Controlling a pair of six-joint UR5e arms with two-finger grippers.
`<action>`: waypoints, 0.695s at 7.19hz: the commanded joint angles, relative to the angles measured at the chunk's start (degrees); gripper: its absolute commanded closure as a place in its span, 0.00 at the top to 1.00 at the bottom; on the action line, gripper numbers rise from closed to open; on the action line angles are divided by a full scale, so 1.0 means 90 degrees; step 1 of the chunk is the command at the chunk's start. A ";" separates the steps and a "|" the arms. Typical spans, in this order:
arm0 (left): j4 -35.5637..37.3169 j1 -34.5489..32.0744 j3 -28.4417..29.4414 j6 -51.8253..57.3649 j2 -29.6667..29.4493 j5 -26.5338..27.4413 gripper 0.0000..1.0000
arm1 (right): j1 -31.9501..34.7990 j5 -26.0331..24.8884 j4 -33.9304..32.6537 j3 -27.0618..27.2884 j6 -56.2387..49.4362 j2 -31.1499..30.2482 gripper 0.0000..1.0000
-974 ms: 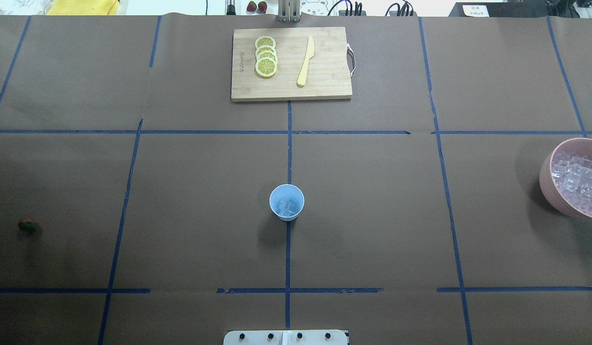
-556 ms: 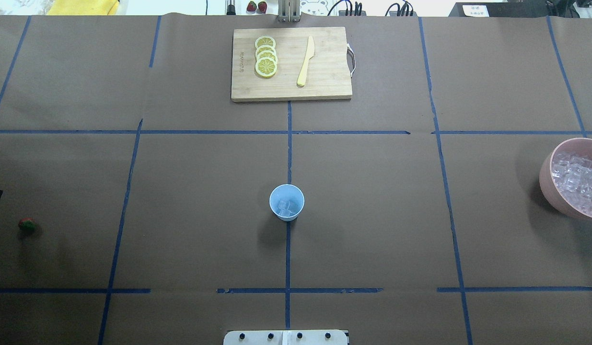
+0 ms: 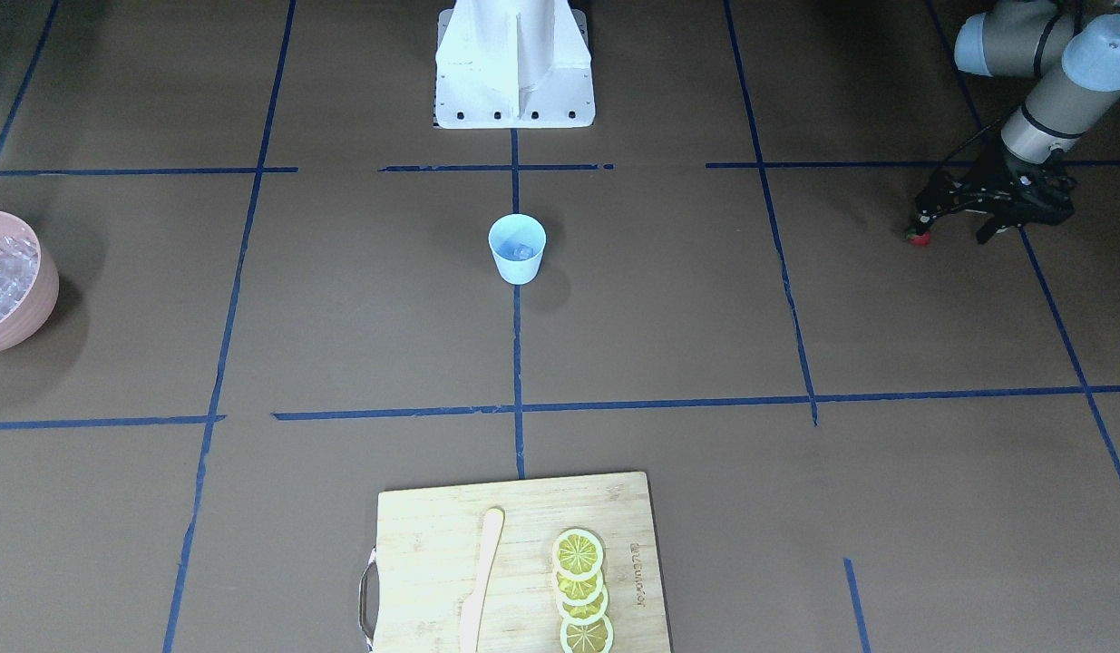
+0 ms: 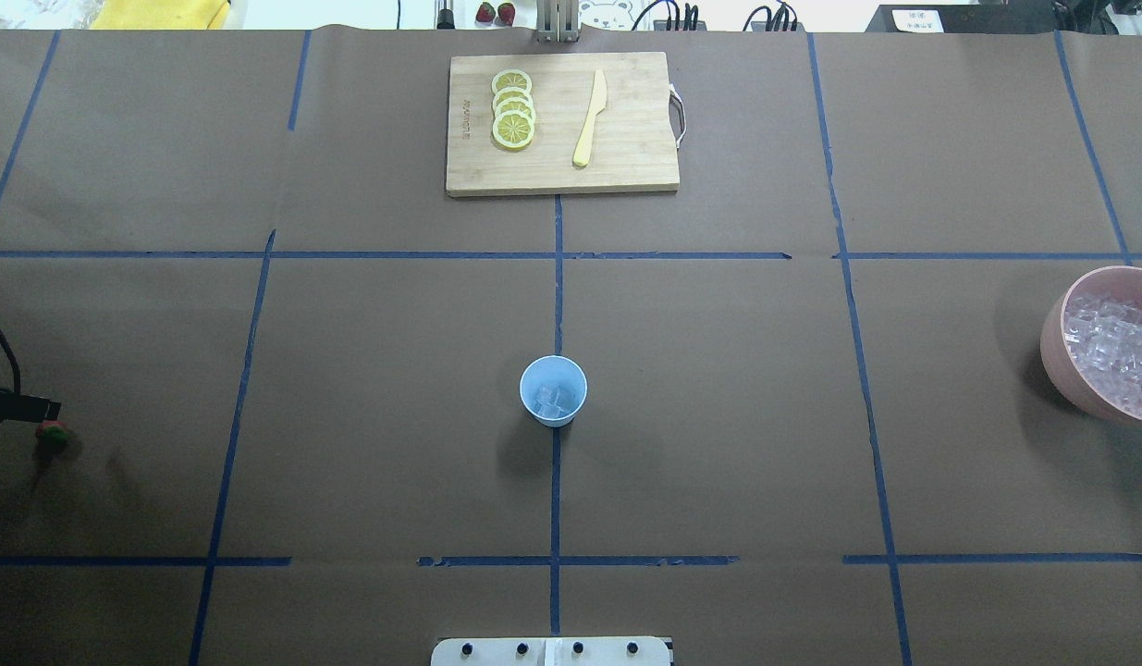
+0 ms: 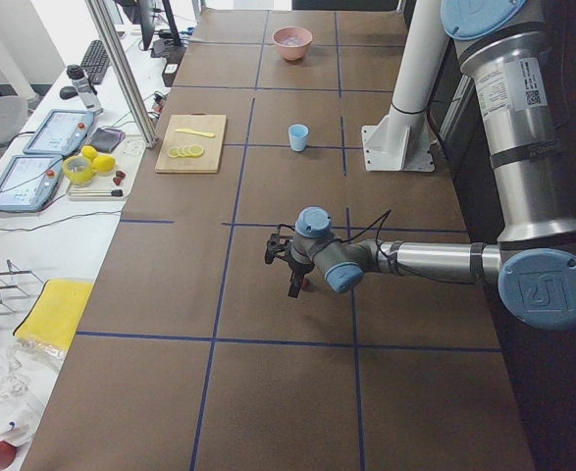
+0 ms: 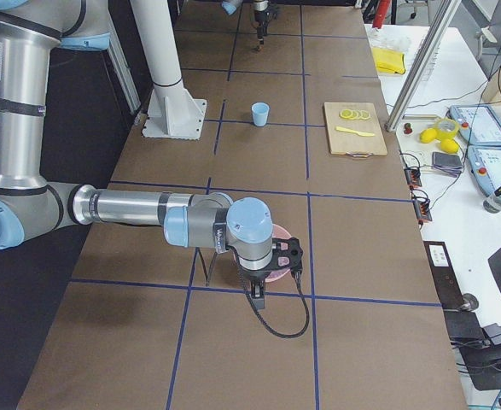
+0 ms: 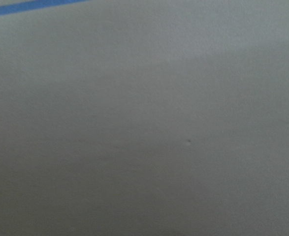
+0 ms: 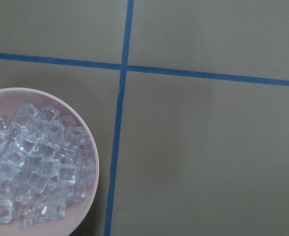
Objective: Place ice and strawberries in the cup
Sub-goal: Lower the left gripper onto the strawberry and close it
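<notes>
One strawberry [image 4: 53, 435] at cup's 9 o'clock, just beside left gripper [image 3: 951, 229], jaws spread | likely light, round, rolls: pinch red sides gently | cup [image 4: 553, 390] centre, holding ice [image 4: 552, 400] | right gripper [image 6: 271, 266] above bowl [image 4: 1051, 365], 3 o'clock, jaws: open

Pink bowl [image 8: 93, 157] w/ ice [image 8: 33, 162] heaped inside; blue tape cross [image 8: 123, 66] just beside bowl's rim, on brown paper [image 8: 208, 157].
</notes>
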 commanded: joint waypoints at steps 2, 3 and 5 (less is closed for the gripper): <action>-0.0054 0.0381 0.0131 -0.0215 -0.0028 0.0078 0.99 | 0.0000 -0.0001 0.0000 -0.0005 0.0000 0.0000 0.99; -0.0054 0.0440 0.0132 -0.0215 -0.0038 0.0068 0.99 | 0.0000 -0.0001 0.0000 -0.0005 0.0000 0.0000 0.99; -0.0054 0.0509 0.0141 -0.0225 -0.0047 0.0068 0.80 | 0.0000 -0.0001 0.0000 -0.0005 0.0000 0.0000 0.99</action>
